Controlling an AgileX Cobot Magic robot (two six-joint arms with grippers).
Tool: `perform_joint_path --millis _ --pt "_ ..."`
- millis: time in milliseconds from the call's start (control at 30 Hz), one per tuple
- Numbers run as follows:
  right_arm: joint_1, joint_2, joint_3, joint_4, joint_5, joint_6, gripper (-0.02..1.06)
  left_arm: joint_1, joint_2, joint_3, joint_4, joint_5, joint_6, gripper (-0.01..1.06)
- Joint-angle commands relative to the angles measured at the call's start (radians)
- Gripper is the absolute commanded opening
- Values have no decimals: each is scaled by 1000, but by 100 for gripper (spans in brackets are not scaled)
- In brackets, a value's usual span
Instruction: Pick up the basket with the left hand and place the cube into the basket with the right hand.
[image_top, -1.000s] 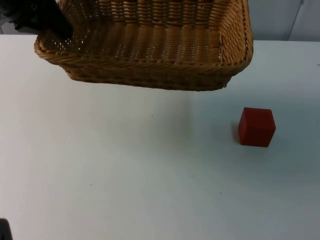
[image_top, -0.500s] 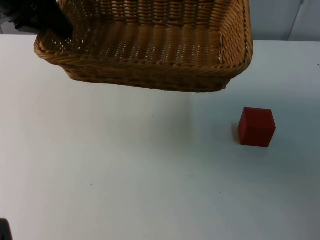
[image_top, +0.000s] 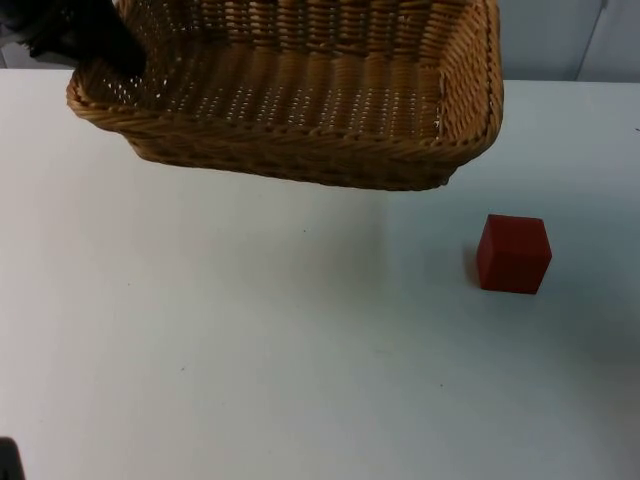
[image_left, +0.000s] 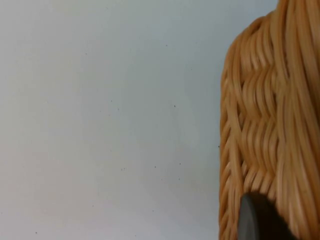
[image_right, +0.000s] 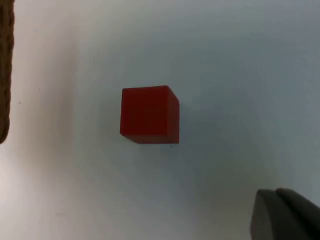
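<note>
Wicker basket (image_top: 290, 95) raised off table, left pincer (image_top: 85, 40) clamping its corner, red cube (image_top: 513, 254) beyond, right pincer (image_right: 282, 215) above cube, grip unclear

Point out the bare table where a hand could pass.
Free: the white table in front of the basket and left of the cube. Tighter: the gap between basket and cube.

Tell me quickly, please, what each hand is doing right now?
Left hand: shut on the basket at its rim, basket lifted off the table.
Right hand: above the red cube, open or shut cannot be told.
</note>
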Motion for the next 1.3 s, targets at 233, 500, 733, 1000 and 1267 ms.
perform_joint_path --millis 233,500,733,1000,1267 --pt "118 315 -259 -17 69 -40 34 1 -10 -7 -48 -10 0 0" --pt "235 522 -345 -24 -38 11 105 1 -10 -7 -44 -10 0 0" --pt "235 642 -351 -24 -130 11 105 1 -10 -7 -44 -8 0 0" --pt "235 727 -359 -27 -214 1 105 1 -10 -7 -40 -16 0 0" --pt "238 783 -412 -20 -223 -16 105 1 -10 -7 -40 -16 0 0"
